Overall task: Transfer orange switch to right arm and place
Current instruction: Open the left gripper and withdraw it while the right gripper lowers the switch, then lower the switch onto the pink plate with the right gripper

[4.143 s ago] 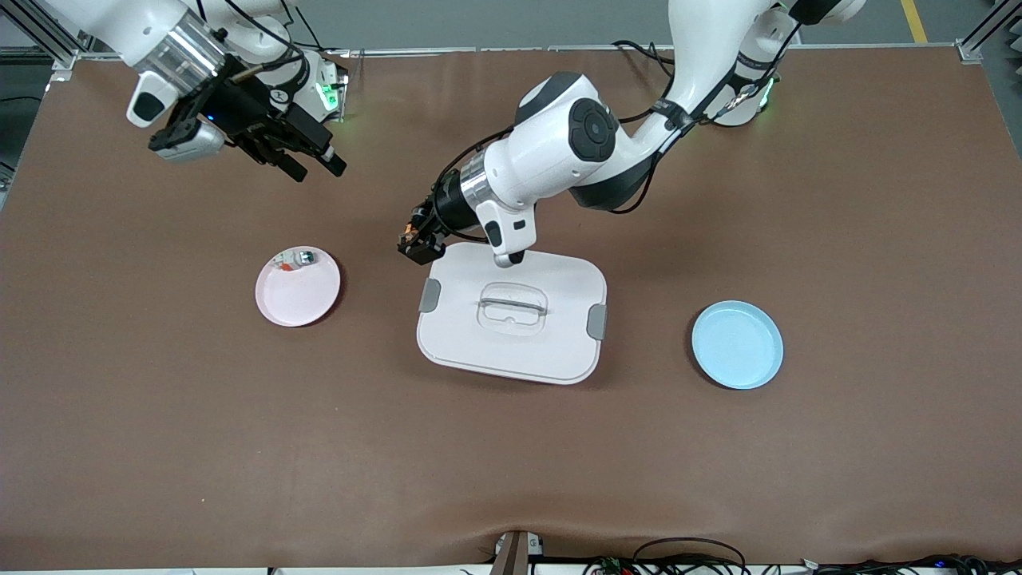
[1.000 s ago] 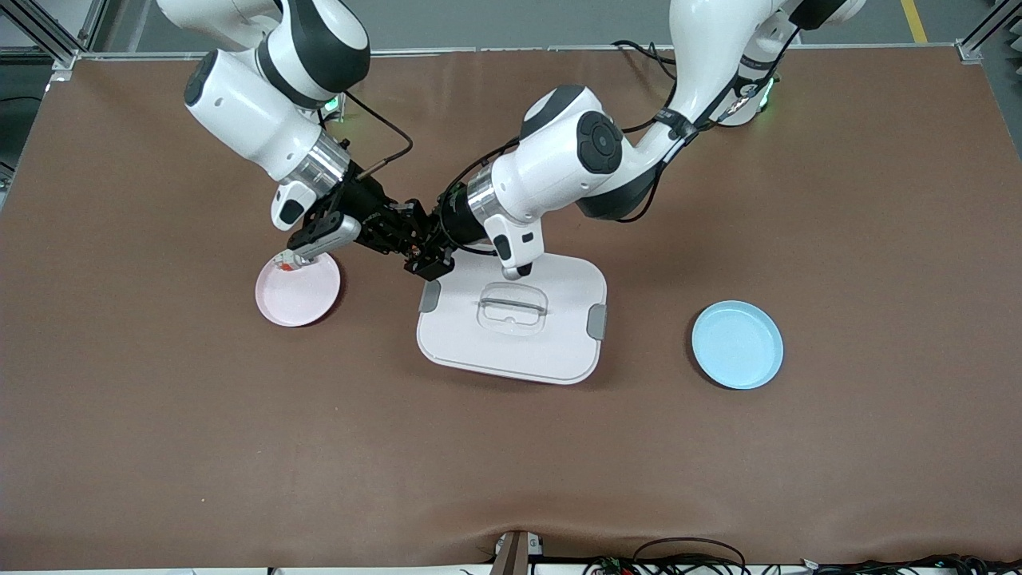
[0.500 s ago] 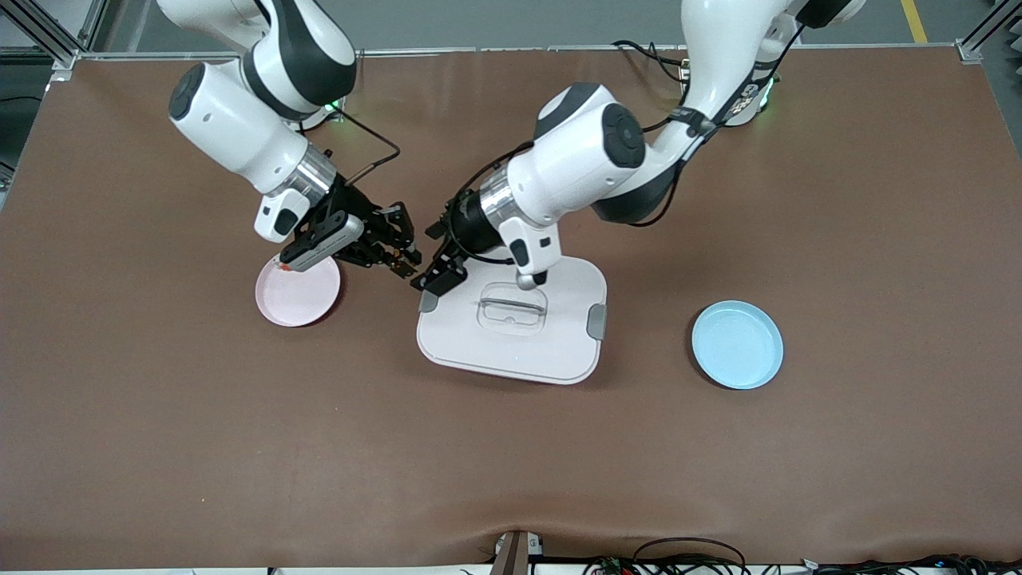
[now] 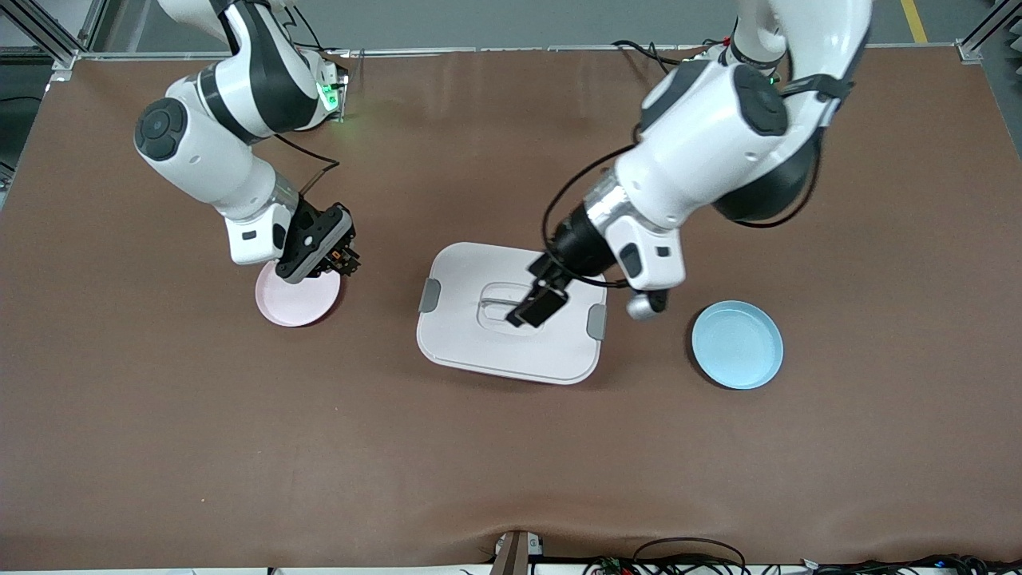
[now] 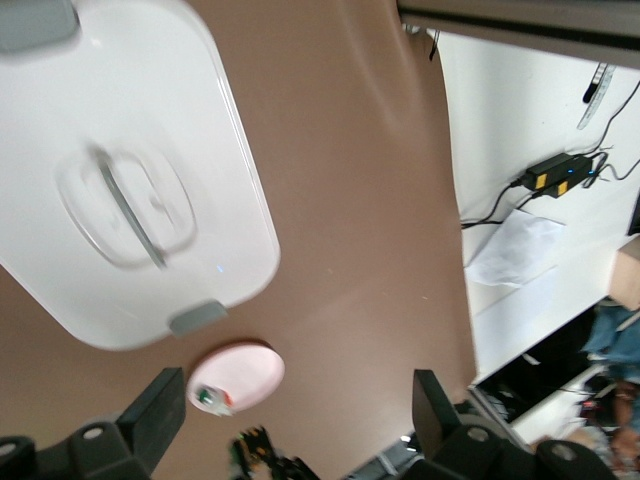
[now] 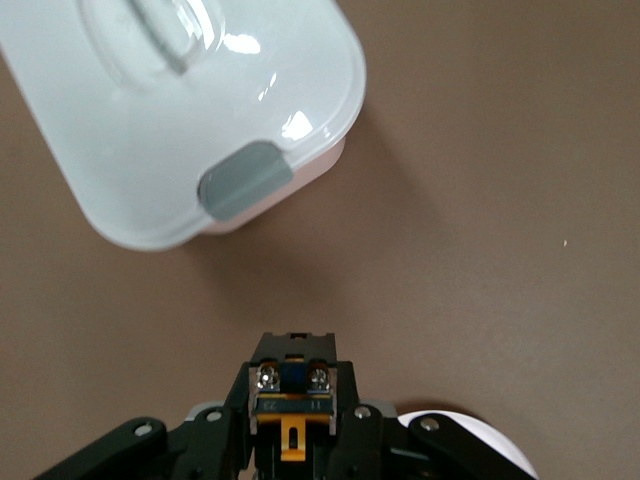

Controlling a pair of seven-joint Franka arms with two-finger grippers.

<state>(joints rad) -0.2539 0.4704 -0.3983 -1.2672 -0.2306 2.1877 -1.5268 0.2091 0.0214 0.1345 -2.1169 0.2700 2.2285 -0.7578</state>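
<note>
The orange switch, a small black block with an orange band, sits clamped between the fingers of my right gripper. In the front view my right gripper holds the switch over the edge of the pink plate that faces the white box. My left gripper is open and empty above the lid of the white box. In the left wrist view its fingers stand wide apart around my left gripper, with nothing between them.
The pink plate holds a tiny pale piece with a greenish top. The white lidded box with grey clips stands mid-table. A blue plate lies toward the left arm's end.
The two grippers met beside the box and the switch passed from left to right. My left gripper opened and swung over the box lid. My right gripper carried the switch toward the pink plate.
</note>
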